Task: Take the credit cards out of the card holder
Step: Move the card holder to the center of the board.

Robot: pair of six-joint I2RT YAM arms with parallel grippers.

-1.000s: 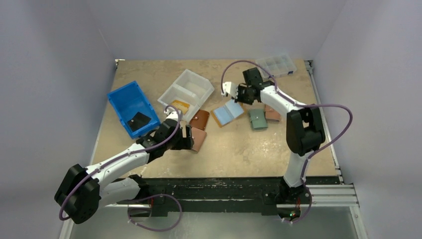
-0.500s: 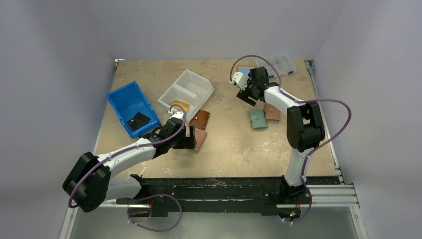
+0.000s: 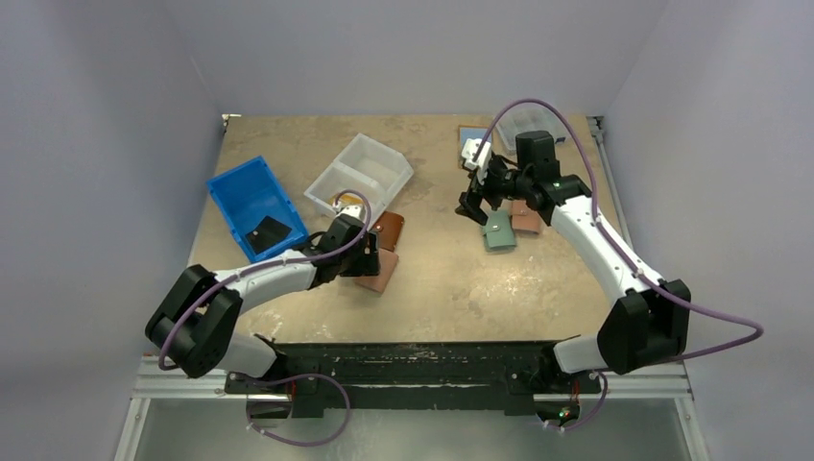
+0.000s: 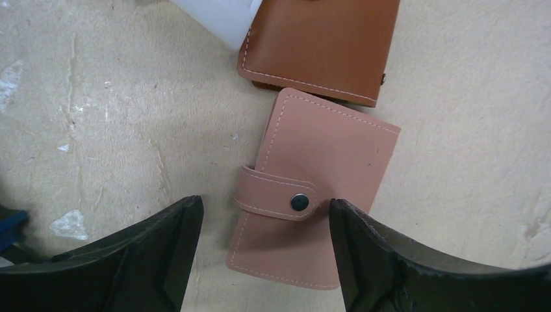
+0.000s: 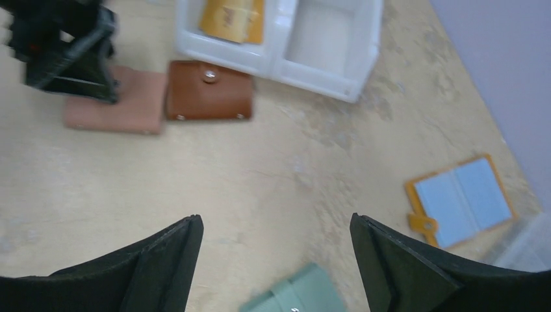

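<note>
Now L gripper (image 4: 263,203) wide over pink holder (image 4: 325,156); R gripper (image 5: 276,220) wide, empty.

pale lavender walls (image 3: 403,48) on three sides of a scuffed beige table (image 3: 461,288)

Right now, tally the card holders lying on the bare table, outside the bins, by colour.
Pink leather snap-strap card holder: 1
Dark brown leather card holder: 1
Reddish-brown card holder beside the green one: 1
Sage-green card holder: 1
Orange open card holder showing light-blue cards: 1
Total: 5
</note>
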